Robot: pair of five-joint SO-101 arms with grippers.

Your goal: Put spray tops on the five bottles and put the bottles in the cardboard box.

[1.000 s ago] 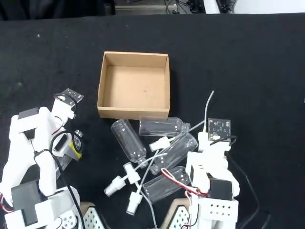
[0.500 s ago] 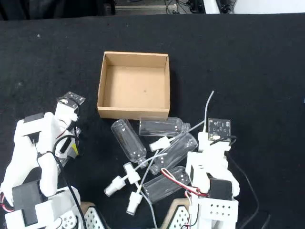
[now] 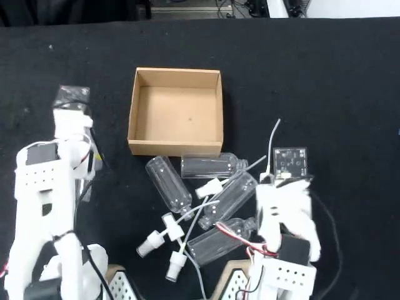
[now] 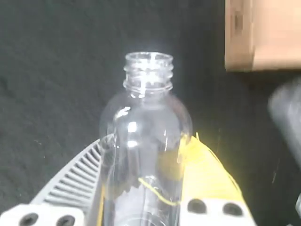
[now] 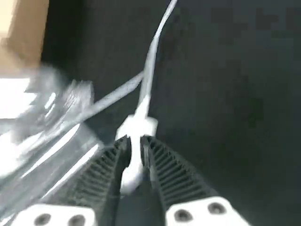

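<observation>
My left gripper (image 4: 148, 162) is shut on a clear, topless bottle (image 4: 146, 127), held with its open neck pointing away, close to a corner of the cardboard box (image 4: 263, 33). In the high view the left arm (image 3: 53, 175) stands left of the box (image 3: 176, 147). My right gripper (image 5: 134, 143) is shut on nothing, just short of a white spray top (image 5: 137, 128); its thin tube (image 3: 273, 140) points away from the arm. Several more clear bottles (image 3: 169, 182) lie in a heap in front of the box, with loose spray tops (image 3: 169, 224) among them.
The box is open and has nothing inside. Black cloth covers the table (image 3: 337, 81). Both arm bases stand at the near edge, with the bottle heap between them. Bare cloth lies right of the box and beyond it.
The left arm has risen and swung away from the near edge, carrying its bottle toward the box's left side. The right arm has shifted slightly, and the nearest bottle beside it moved a little.
</observation>
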